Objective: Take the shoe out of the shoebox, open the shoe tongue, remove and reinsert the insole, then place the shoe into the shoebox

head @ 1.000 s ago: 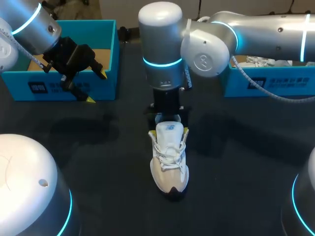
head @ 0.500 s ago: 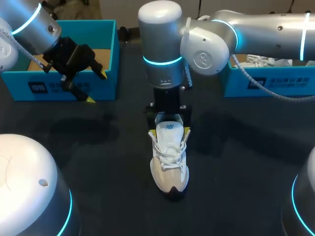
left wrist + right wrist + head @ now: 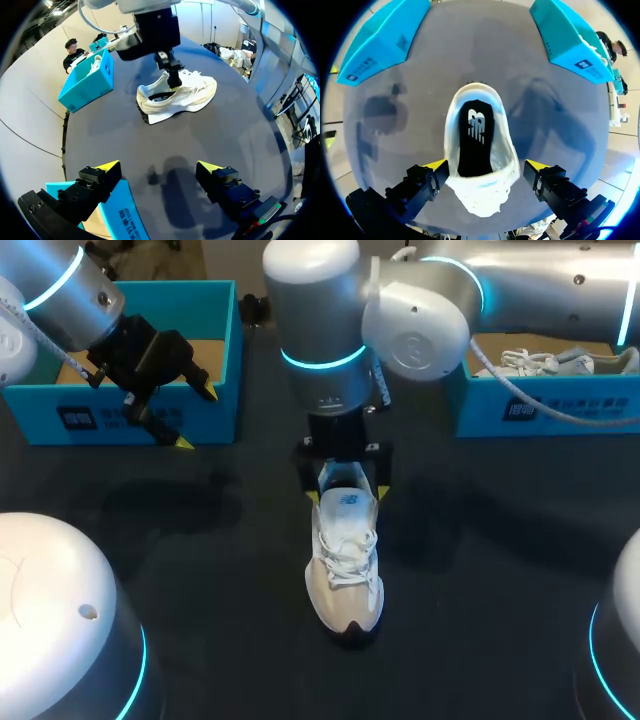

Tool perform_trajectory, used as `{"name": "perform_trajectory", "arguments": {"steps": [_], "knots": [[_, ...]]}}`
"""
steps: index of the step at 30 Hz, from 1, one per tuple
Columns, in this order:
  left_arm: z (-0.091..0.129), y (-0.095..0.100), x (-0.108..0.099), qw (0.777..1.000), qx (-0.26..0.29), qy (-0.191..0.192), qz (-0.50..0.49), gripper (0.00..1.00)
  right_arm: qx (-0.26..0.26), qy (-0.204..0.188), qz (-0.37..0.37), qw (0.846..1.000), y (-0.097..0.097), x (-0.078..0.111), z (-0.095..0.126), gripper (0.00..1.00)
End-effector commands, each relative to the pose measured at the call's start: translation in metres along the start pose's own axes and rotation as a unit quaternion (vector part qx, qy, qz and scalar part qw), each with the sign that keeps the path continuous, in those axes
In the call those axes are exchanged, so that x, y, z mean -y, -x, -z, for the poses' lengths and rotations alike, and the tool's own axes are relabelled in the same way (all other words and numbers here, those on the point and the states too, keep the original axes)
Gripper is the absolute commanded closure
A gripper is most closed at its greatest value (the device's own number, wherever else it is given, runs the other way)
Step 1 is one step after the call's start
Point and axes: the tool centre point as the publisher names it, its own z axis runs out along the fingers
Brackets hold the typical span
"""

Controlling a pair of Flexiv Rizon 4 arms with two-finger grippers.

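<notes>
White shoe (image 3: 345, 565) upright mid-table, black insole (image 3: 475, 137) inside, blue shoebox (image 3: 212, 425) well apart.

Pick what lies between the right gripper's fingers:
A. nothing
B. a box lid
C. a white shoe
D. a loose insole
C: the right wrist view shows the white shoe on the table between the open yellow tips of the right gripper, with its dark insole in it.
</notes>
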Motion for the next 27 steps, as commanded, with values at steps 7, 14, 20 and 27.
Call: {"name": "perform_trajectory", "arguments": {"steps": [7,14,20,27], "knots": [[0.000,-0.002,0.000,1.000,0.001,0.002,0.000,0.00,0.009,0.029,-0.001,1.000,0.000,0.019,0.025,0.00],[0.000,-0.002,0.000,1.000,0.001,0.002,0.000,0.00,0.013,0.023,0.005,1.000,-0.004,0.038,0.035,0.00],[0.000,-0.002,0.000,1.000,0.001,0.002,0.000,0.00,0.014,0.019,-0.011,1.000,-0.001,0.057,0.038,0.00],[0.000,-0.002,0.000,1.000,0.001,0.002,0.000,0.00,0.008,0.017,-0.016,1.000,0.000,0.061,0.029,0.73]]}}
